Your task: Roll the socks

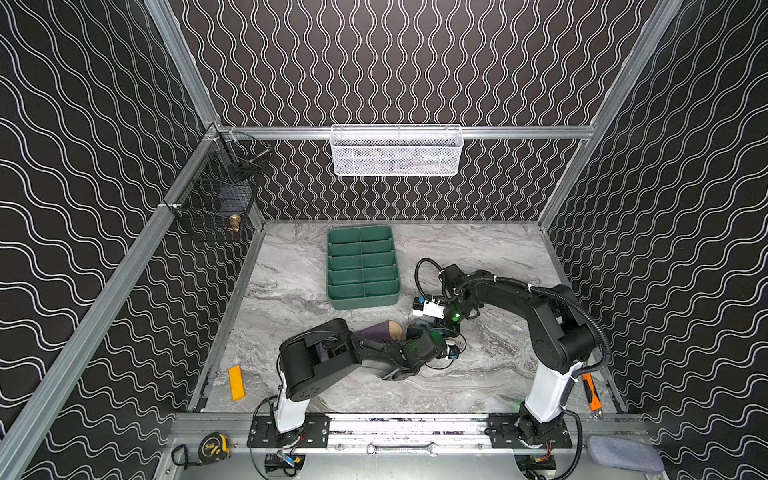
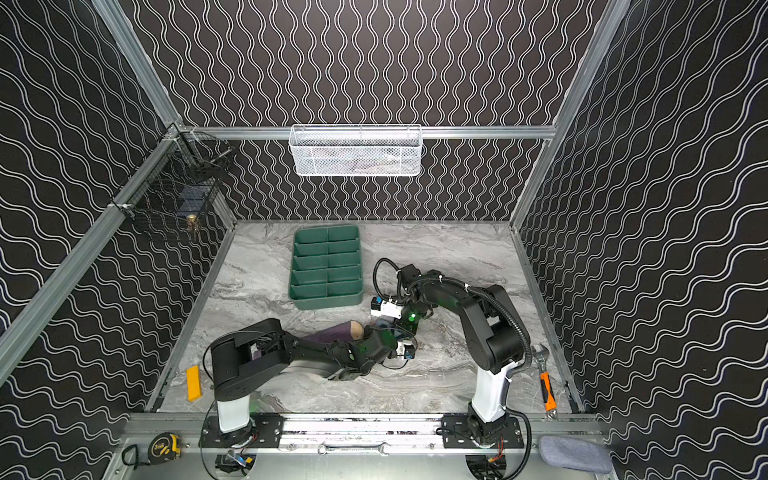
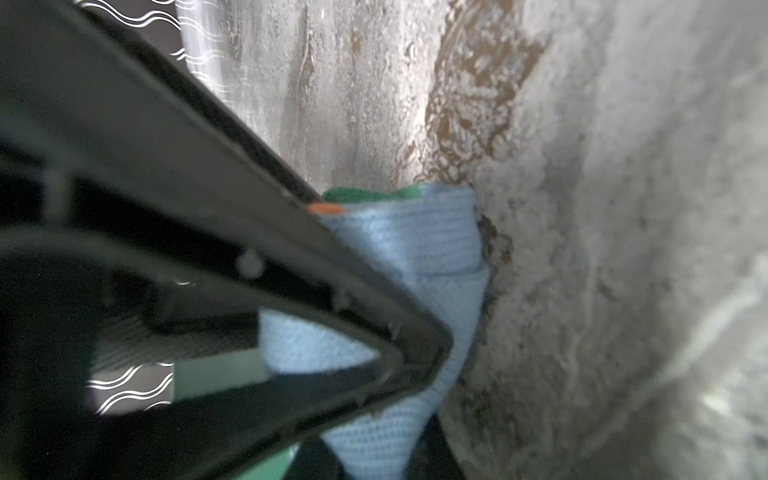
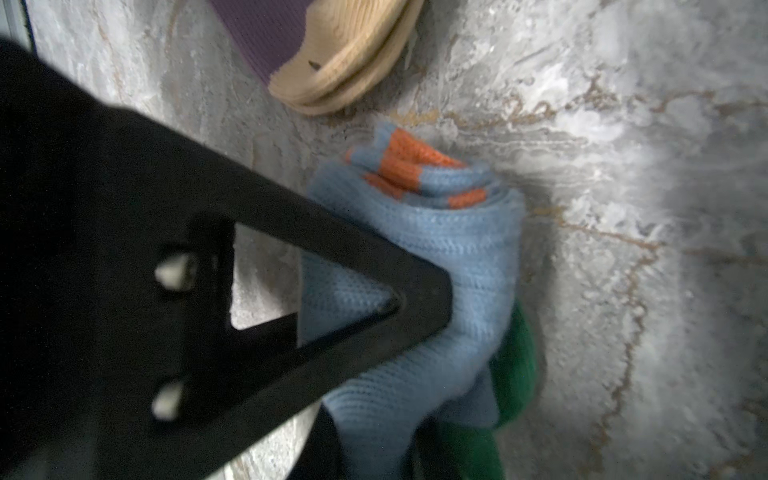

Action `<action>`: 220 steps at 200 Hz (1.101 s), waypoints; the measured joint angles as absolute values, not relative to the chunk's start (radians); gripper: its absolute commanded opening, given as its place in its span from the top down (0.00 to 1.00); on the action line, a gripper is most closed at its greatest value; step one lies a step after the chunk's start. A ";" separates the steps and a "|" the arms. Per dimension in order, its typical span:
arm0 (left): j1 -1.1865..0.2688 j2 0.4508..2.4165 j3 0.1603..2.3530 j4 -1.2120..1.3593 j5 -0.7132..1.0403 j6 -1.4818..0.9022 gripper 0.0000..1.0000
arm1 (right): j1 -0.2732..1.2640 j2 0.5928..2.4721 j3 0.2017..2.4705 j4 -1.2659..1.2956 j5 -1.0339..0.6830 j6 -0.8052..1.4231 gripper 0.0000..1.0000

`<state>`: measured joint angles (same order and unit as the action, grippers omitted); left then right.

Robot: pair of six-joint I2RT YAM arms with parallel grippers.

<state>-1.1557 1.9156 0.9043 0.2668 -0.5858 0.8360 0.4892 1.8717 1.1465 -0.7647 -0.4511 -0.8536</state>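
The blue sock is a tight roll on the marble table, with orange stripes at one end and green at the other. My right gripper is shut on its blue fabric. My left gripper is shut on the same blue sock from the opposite side. The purple sock lies just beyond the roll, its tan toe pointing toward it. In both top views the two arms meet mid-table over the roll, and the purple sock shows partly behind the left arm.
A green divided tray stands behind the arms. A yellow block lies front left and an orange-handled tool front right. A white mesh basket and a black wire basket hang on the walls. A grey-blue pad lies outside the front rail.
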 measured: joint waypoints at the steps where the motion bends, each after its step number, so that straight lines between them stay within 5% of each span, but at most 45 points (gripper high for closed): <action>1: -1.155 1.915 0.905 0.266 -0.584 0.836 1.00 | 0.489 1.870 1.146 -0.764 -0.451 -0.854 0.90; 18: -1.147 1.897 0.903 0.233 -0.535 0.811 1.00 | 0.491 1.846 1.132 -0.744 -0.443 -0.849 0.61; 53: -1.143 1.885 0.916 0.177 -0.462 0.783 1.00 | 0.469 1.802 1.113 -0.719 -0.405 -0.849 0.34; 67: -1.143 1.889 0.926 0.163 -0.441 0.769 1.00 | 0.454 1.773 1.101 -0.699 -0.389 -0.849 0.30; 83: -1.140 1.886 0.930 0.153 -0.425 0.752 1.00 | 0.408 1.715 1.076 -0.681 -0.408 -0.831 0.08; 134: -1.124 1.887 0.979 0.055 -0.373 0.714 1.00 | 0.171 1.457 1.013 -0.427 -0.513 -0.718 0.05; 160: -1.065 1.939 1.133 -0.141 -0.241 0.670 1.00 | 0.103 1.347 0.948 -0.216 -0.406 -0.535 0.07; 220: -0.911 2.188 1.549 -0.418 0.196 0.527 1.00 | 0.230 0.950 0.755 0.008 -0.121 -0.434 0.12</action>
<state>-0.9108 2.1883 1.5490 -0.4175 0.1955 0.5270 0.2302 0.9504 0.7551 0.0082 -0.1211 -0.4339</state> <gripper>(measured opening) 0.188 0.880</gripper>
